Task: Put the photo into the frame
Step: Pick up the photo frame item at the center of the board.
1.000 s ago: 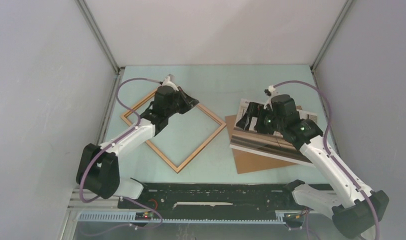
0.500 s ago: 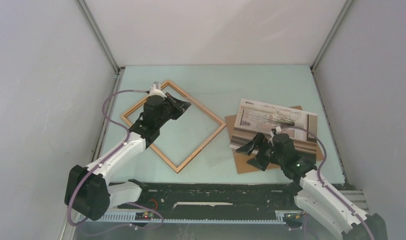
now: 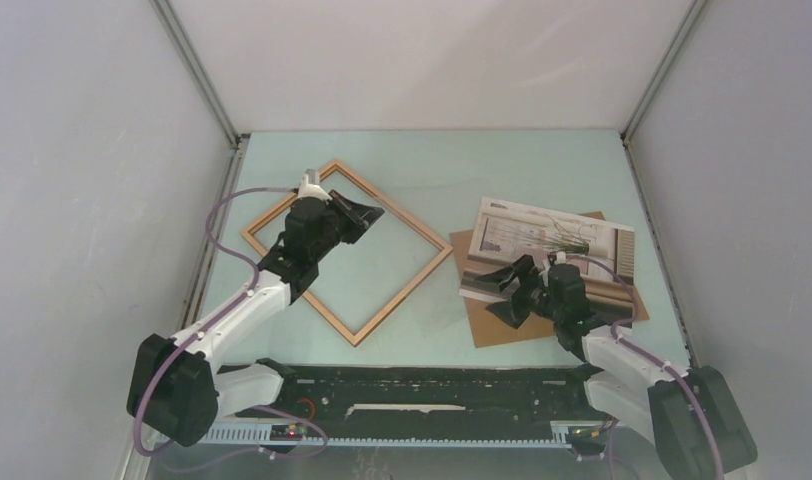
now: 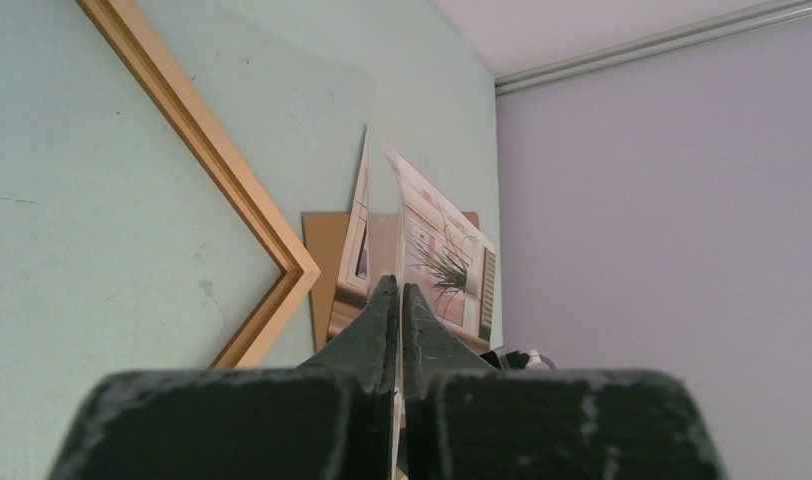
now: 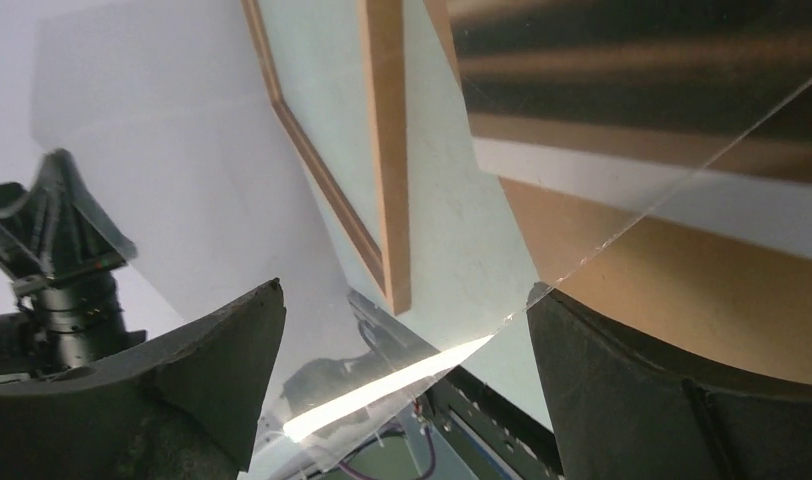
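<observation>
left end effector (image 3: 369, 212) — fingers pressed together | right end effector (image 3: 499, 295) — fingers spread

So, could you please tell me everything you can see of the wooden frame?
The frame is a thin rectangle of light orange-brown wood, lying flat on the green table left of centre, turned corner-on like a diamond. It is empty: tabletop shows through it. The left gripper hangs over its far-left part, shut on a clear sheet; whether either touches the frame is unclear.
</observation>
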{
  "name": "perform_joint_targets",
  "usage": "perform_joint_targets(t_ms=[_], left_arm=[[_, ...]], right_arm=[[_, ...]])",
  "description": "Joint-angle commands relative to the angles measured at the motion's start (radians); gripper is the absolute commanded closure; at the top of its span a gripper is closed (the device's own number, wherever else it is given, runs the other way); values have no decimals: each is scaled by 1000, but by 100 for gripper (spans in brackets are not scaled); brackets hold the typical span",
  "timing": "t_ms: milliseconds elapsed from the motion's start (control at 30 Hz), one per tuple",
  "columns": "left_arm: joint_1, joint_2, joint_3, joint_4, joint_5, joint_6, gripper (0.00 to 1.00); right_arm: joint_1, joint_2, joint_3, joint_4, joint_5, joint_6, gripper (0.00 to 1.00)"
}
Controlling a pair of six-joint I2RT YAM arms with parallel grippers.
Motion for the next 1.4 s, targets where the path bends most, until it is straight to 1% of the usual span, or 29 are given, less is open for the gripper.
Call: perform_joint_targets(t_ms=[0, 100, 233, 367, 533, 733, 800, 900, 1000, 1100, 1367], left_arm=[[5, -41, -19, 72, 26, -29, 100], [4, -46, -20, 77, 32, -30, 100], [4, -62, -31, 81, 22, -37, 100], [5, -95, -58, 82, -6, -42, 100], [3, -125, -113, 114, -12, -81, 100], [2, -153, -191, 157, -11, -112, 100], [1, -162, -215, 170, -16, -118, 100], [2, -167, -231, 183, -11, -122, 100], [1, -169, -237, 186, -5, -122, 100], [1, -170, -243, 190, -2, -121, 100], [-3, -167, -280, 224, 9, -132, 100]], right_arm=[[-53, 40, -12, 215, -35, 36, 3], [-71, 56, -13, 263, -47, 54, 4], [-97, 54, -5, 286, -50, 61, 4], [-125, 57, -10, 330, -47, 101, 4], [-128, 92, -10, 440, -26, 226, 6], [-103, 124, -5, 540, 44, 365, 10], [-102, 119, -2, 520, 74, 381, 14], [-97, 121, 12, 453, 101, 398, 22], [-80, 130, 31, 383, 122, 393, 32], [-74, 144, 32, 362, 141, 393, 42], [-55, 182, 41, 378, 213, 414, 51]])
